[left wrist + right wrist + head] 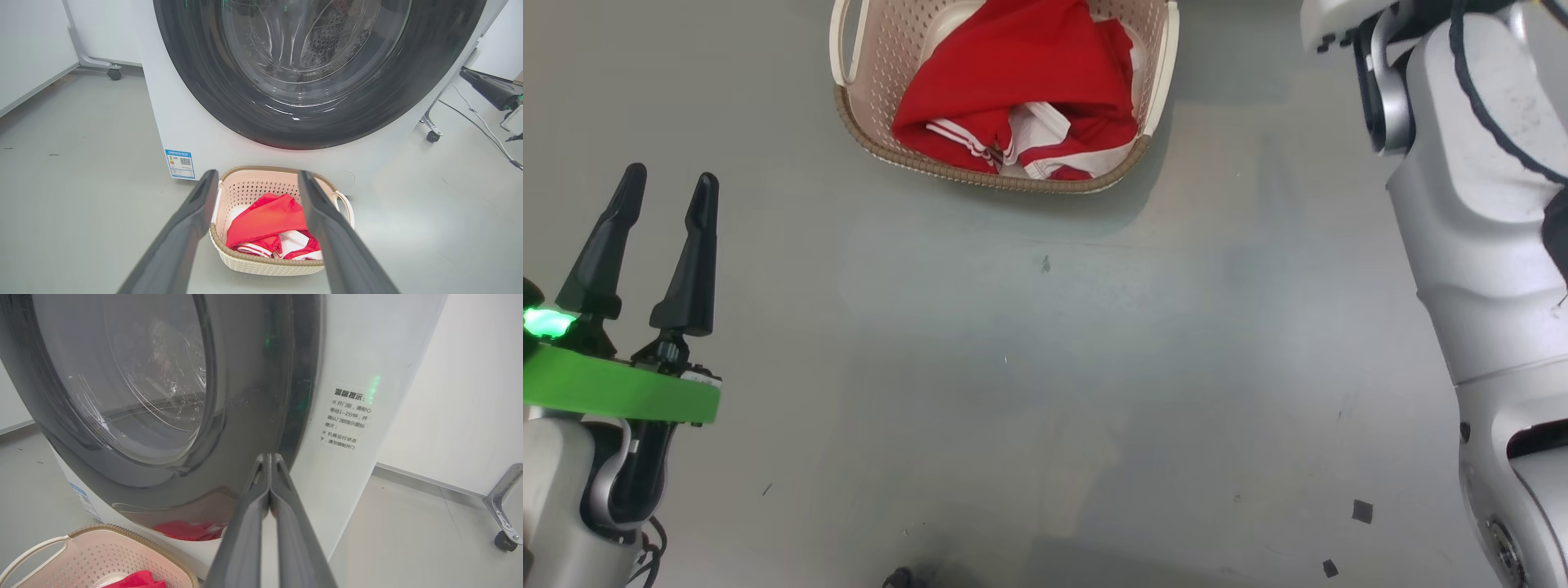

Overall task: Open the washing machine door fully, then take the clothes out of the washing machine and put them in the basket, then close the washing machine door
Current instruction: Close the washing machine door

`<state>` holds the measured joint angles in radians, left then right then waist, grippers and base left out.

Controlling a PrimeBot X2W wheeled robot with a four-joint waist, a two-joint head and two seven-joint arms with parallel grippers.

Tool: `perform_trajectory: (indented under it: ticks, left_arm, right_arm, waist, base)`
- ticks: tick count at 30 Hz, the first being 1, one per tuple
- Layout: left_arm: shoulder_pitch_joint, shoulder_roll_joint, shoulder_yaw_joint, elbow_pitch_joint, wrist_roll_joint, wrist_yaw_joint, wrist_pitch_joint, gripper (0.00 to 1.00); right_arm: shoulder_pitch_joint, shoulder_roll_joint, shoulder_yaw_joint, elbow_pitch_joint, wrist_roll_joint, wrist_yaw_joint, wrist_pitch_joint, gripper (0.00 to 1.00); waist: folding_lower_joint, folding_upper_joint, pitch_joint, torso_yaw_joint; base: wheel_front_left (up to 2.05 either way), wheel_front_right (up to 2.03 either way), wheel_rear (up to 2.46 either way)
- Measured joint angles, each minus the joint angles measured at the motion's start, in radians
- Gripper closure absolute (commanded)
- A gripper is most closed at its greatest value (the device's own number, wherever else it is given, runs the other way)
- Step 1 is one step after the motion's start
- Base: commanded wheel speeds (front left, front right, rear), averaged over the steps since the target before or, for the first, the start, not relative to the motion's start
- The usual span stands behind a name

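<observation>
At left, our left gripper (671, 173) hangs released, its dark fingers spread. In the middle, the bright red white-striped clothes (1013, 73) lie in the small cream perforated basket (882, 57) before the big white washing machine (179, 122). At right, our right gripper (268, 457) is clenched empty, tips at the round glossy black-rimmed door (253, 375).

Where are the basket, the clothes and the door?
basket (890, 49): head view, holey side wall.
clothes (1013, 73): head view, red fabric's middle.
door (188, 61): left wrist view, black rim.
</observation>
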<state>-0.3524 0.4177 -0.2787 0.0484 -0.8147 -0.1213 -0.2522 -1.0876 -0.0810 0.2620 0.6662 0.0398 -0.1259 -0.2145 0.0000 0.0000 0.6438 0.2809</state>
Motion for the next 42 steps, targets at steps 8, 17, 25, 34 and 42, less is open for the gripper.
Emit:
perform_trajectory:
  ticks: [8,17,25,34,42]
  left_arm:
    - [0.042,0.007,0.011,0.034,0.035,0.0,0.0,0.0]
    - [0.129,0.014,0.028,0.074,0.074,0.0,0.0,0.0]
    - [0.188,0.003,0.084,0.088,0.107,0.0,0.0,0.0]
    - [0.254,-0.032,0.107,0.1,0.128,0.0,0.0,0.0]
    - [0.277,-0.053,0.113,0.109,0.153,0.0,0.0,0.0]
  right_arm:
    - [0.147,0.003,0.055,-0.012,0.082,0.0,-0.021,1.0]
    - [0.377,0.011,0.068,-0.079,0.215,0.0,-0.035,1.0]
    - [0.539,0.016,0.001,-0.168,0.311,0.0,-0.038,1.0]
    - [0.696,0.02,-0.056,-0.294,0.319,0.0,-0.038,1.0]
    - [0.818,0.024,-0.093,-0.385,0.303,0.0,-0.038,1.0]
  waist:
    - [0.0,0.0,-0.1,-0.036]
    - [0.0,0.0,-0.23,-0.109]
    - [-0.0001,0.0,-0.324,-0.184]
    - [0.0,0.0,-0.411,-0.264]
    - [-0.0001,0.0,-0.455,-0.306]
  base:
    - [0.0,0.0,0.0]
    - [0.0,0.0,0.0]
    - [0.0,0.0,0.0]
    - [0.0,0.0,0.0]
    - [0.0,0.0,0.0]
